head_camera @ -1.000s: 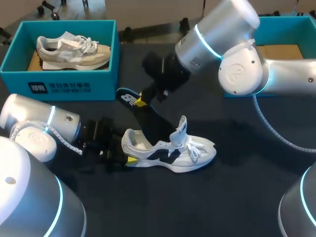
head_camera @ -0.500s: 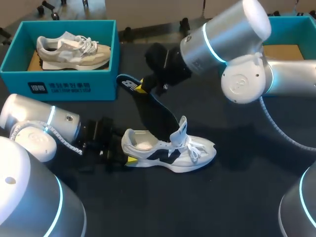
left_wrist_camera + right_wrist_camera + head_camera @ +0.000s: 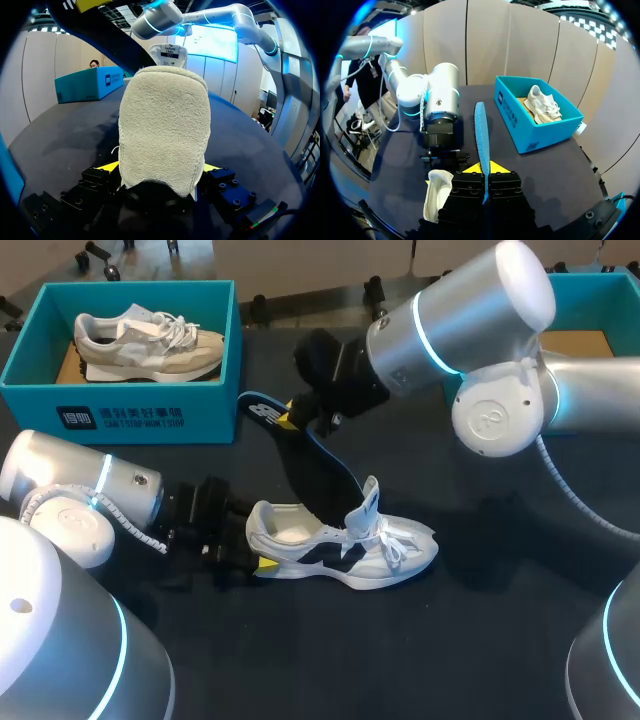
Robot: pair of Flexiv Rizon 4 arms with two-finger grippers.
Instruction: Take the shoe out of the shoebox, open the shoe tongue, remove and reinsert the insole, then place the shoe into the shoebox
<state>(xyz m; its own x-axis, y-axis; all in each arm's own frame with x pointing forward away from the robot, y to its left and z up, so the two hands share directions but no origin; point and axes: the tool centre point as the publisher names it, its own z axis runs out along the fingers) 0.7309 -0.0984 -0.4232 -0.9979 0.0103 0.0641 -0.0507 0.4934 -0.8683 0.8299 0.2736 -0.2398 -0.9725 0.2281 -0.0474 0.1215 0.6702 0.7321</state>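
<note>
A white and black shoe (image 3: pixel 345 545) lies on its sole on the dark table, toe to the right, tongue standing up. My left gripper (image 3: pixel 262 560) sits at its heel. In the left wrist view the fuzzy heel (image 3: pixel 165 130) fills the gap between the yellow fingertips (image 3: pixel 107 165), which press it from both sides. My right gripper (image 3: pixel 288 420) is shut on the upper end of a dark blue insole (image 3: pixel 305 460). The insole slants down, its lower end at the shoe's opening. In the right wrist view the insole (image 3: pixel 481 132) runs edge-on ahead of the right gripper (image 3: pixel 484 170).
A teal shoebox (image 3: pixel 140 405) at the back left holds a beige shoe (image 3: pixel 145 340). A second teal shoebox (image 3: pixel 575 290) with brown paper inside stands at the back right, partly behind my right arm. Bare table lies in front of the shoe.
My right gripper has lifted the insole's upper end a little up and away, and the right arm has swung slightly right. The left gripper and the shoe have stayed put.
</note>
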